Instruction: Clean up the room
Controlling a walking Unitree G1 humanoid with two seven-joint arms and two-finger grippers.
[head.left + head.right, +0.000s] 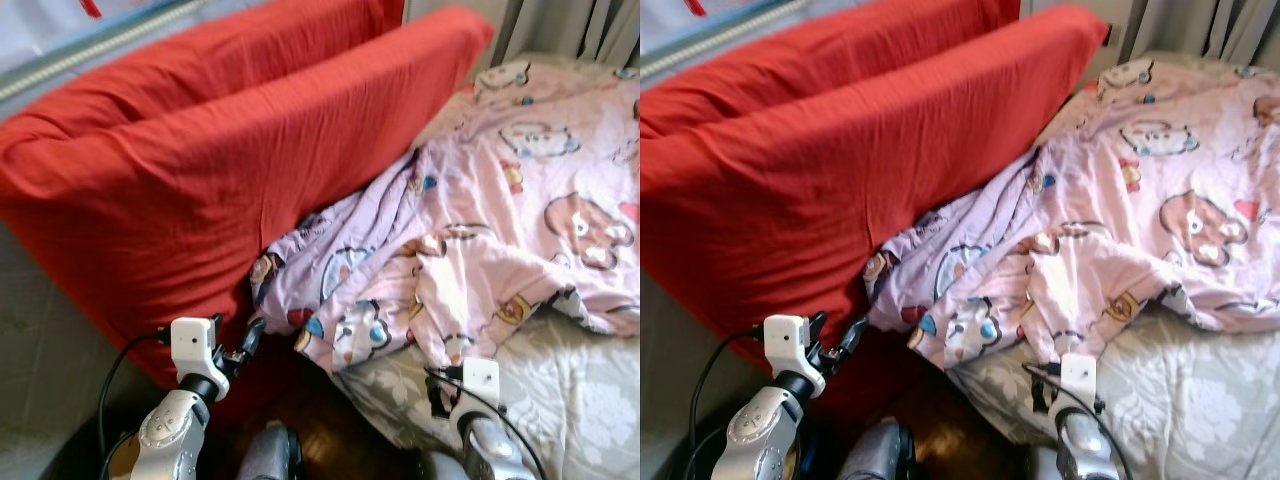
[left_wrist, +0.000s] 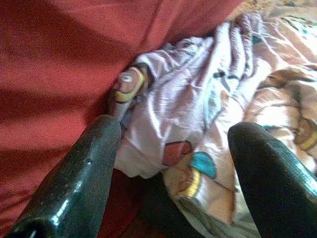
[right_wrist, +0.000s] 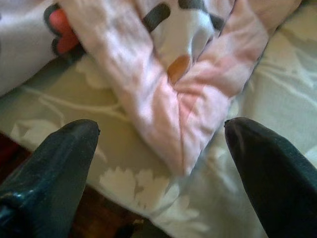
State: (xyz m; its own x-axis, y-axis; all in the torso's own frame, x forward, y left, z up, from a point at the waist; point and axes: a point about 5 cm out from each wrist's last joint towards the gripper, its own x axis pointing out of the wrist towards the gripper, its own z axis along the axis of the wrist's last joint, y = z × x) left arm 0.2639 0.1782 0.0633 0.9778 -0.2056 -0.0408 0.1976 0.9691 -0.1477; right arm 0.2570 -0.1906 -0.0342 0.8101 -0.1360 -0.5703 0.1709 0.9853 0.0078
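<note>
A crumpled pink blanket (image 1: pixel 500 200) with cartoon prints lies across a bed with a grey floral sheet (image 1: pixel 580 400). Its lilac corner (image 2: pixel 168 114) hangs down against a big red-covered mattress (image 1: pixel 200 150) that leans at the bed's left side. My left gripper (image 1: pixel 248 340) is raised, beside the red cover and just short of that corner, with its fingers (image 2: pixel 94 163) open and nothing between them. My right gripper (image 3: pixel 158 144) hovers open over the sheet, with a folded pink tip of the blanket (image 3: pixel 168 124) lying between its fingers, untouched.
Dark wooden floor (image 1: pixel 330 430) shows in the narrow gap between the red mattress and the bed. Grey tiles (image 1: pixel 30 340) lie to the left. Grey curtains (image 1: pixel 560 25) hang behind the bed's far end.
</note>
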